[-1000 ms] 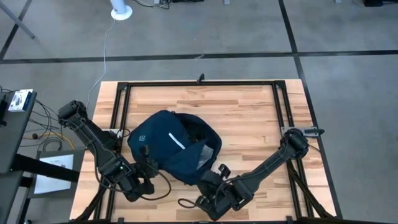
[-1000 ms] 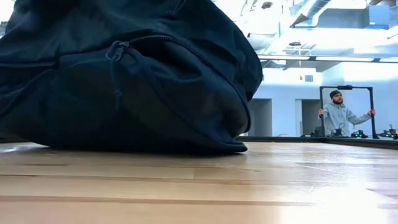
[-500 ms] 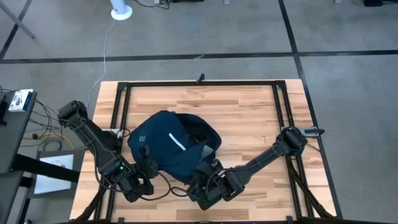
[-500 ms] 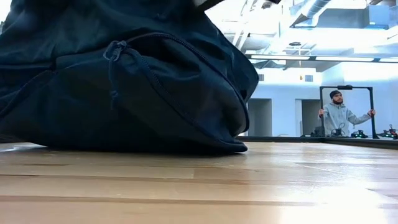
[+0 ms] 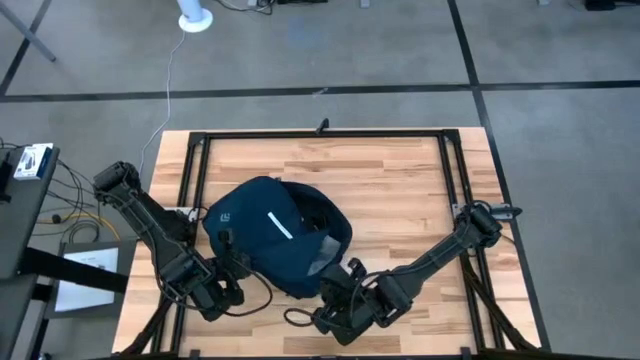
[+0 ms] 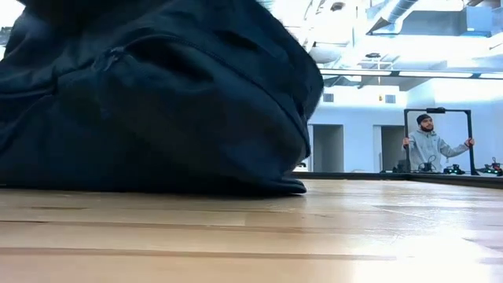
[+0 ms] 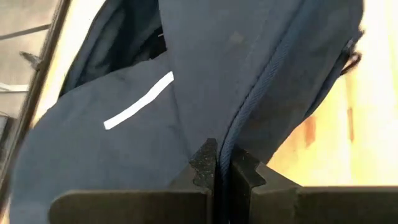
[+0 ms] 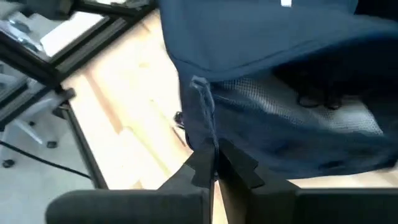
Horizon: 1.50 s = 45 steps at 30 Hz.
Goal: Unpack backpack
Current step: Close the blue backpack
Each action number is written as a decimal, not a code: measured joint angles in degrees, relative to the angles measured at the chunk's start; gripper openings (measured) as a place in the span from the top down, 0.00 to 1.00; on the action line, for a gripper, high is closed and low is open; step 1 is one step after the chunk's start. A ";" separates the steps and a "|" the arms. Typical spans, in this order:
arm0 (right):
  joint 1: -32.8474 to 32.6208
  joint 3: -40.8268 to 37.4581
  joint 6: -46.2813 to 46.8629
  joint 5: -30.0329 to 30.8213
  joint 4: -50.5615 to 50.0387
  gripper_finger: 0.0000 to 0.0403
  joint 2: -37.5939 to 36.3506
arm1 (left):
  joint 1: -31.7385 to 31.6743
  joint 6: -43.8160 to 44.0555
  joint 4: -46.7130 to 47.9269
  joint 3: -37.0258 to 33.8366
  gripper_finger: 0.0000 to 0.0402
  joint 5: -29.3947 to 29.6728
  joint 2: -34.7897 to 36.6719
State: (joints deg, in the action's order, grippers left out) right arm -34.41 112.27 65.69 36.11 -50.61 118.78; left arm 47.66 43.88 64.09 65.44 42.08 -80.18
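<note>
The dark navy backpack (image 5: 272,235) lies on the wooden table with its white stripe (image 5: 278,226) facing up, and it fills most of the low view (image 6: 149,102). Its opening faces the right and shows grey mesh lining (image 8: 311,118). My left gripper (image 5: 232,263) is at the bag's near left side, shut on a seam. My right gripper (image 5: 335,283) is at its near right side, shut on a narrow navy strip at the opening. My left gripper pinches a corded seam (image 7: 239,124) of the backpack between its two shut fingers, near the white stripe. The fingers lie along the seam. The bag rests on the table. My right gripper pinches a narrow navy fabric strip (image 8: 204,121) that hangs from the edge of the opening, next to the mesh lining. The strip runs straight into the shut fingers. The bag's underside stays on the table.
Black cable loops (image 5: 270,305) of my arms hang between the two grippers, near the front edge. A black metal frame (image 5: 320,133) borders the tabletop. Bare wood (image 5: 400,180) spreads to the far side and to the right. A person (image 6: 428,145) stands in the room behind.
My right gripper swung toward the table's left edge, then came back toward the right and near edge, still shut. The backpack's near side shifted: its zipper pull moved left and up in the low view, and the bag now bulges higher there.
</note>
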 joint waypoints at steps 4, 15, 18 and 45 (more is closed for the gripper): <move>-0.37 0.00 0.61 0.20 -4.31 1.00 -1.31 | 0.04 0.16 1.60 0.07 1.00 -0.40 -0.02; -0.37 -0.02 8.22 0.68 -19.07 1.00 -1.75 | 1.51 1.81 3.95 -0.04 1.00 -0.85 0.35; -0.17 -0.04 2.51 0.32 -12.82 1.00 -2.30 | 1.19 -0.52 -1.28 -0.14 1.00 -0.89 0.37; -0.29 -0.07 -18.81 -15.00 -6.19 1.00 -2.25 | 0.40 -20.44 -53.03 0.84 0.36 -4.27 -6.80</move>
State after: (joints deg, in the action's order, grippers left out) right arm -34.69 112.20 46.88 21.11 -56.80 116.53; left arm 48.06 23.45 11.05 66.29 37.80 -86.98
